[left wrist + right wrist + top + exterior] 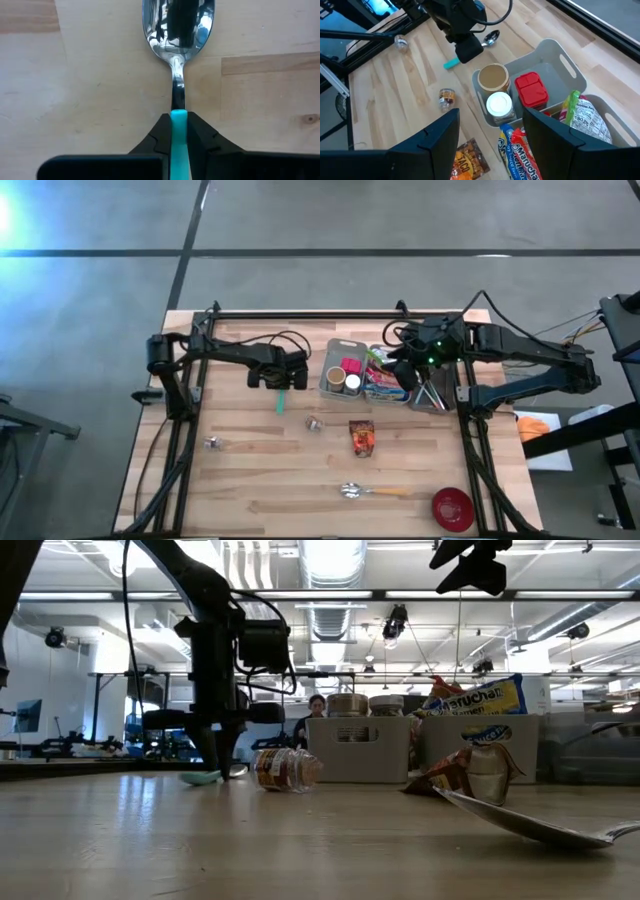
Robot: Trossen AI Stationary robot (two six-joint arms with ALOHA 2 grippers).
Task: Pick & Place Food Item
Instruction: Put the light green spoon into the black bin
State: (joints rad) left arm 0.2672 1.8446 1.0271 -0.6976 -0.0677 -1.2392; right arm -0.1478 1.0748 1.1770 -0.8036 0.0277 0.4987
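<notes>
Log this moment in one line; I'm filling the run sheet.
left gripper: shut on teal-handled spoon | right gripper: open above grey bin

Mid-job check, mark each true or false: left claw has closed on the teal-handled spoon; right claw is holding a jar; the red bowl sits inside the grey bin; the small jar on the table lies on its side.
1. The left claw is closed on the teal-handled spoon. True.
2. The right claw holds a jar. False: it hangs open and empty above the grey bin.
3. The red bowl sits inside the bin. False: it stands on the table.
4. The small jar lies on its side. True.
</notes>
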